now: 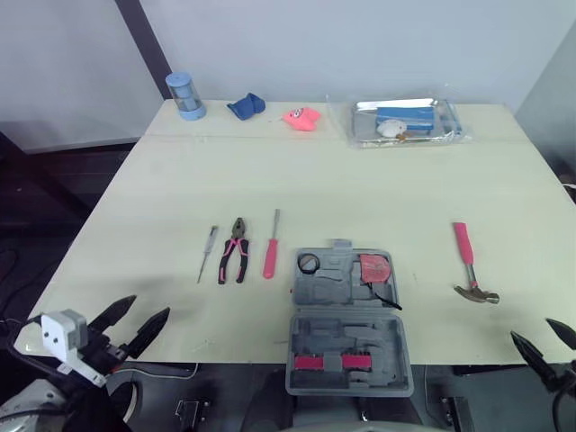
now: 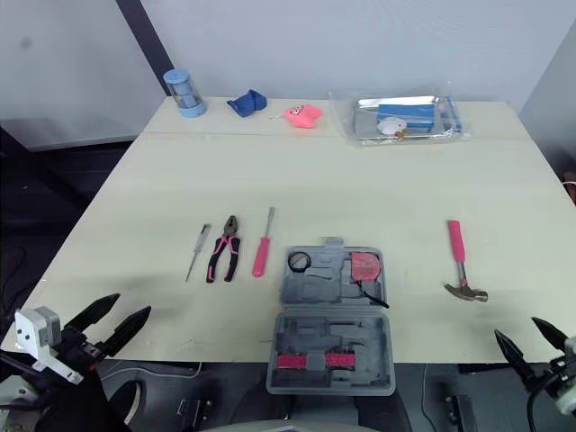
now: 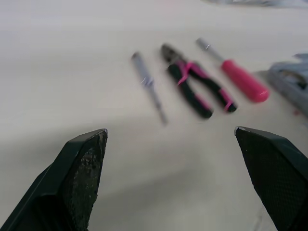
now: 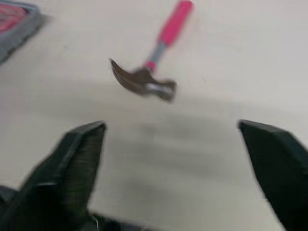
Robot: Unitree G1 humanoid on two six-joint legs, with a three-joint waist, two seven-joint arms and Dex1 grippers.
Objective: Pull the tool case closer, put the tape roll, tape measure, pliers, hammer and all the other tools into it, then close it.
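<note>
Two risks we see. Our tabletop (image 1: 378,189) is broad and open beyond the tool case (image 1: 346,324), so room to move is ample; yet the case lies open at the near edge, its front half seemingly past the rim, and pulling it closer could tip it off. Left claw (image 1: 150,304) and right claw (image 1: 530,328) hang spread wide, flanking the case. Hammer (image 1: 467,265) lies well right of the case; pliers (image 1: 236,256), pink screwdriver (image 1: 270,256) and thin screwdriver (image 1: 207,254) crowd just left, where a wide grab may knock a neighbour. Tape measure (image 1: 375,268) and tape roll (image 1: 309,263) sit inside the case.
</note>
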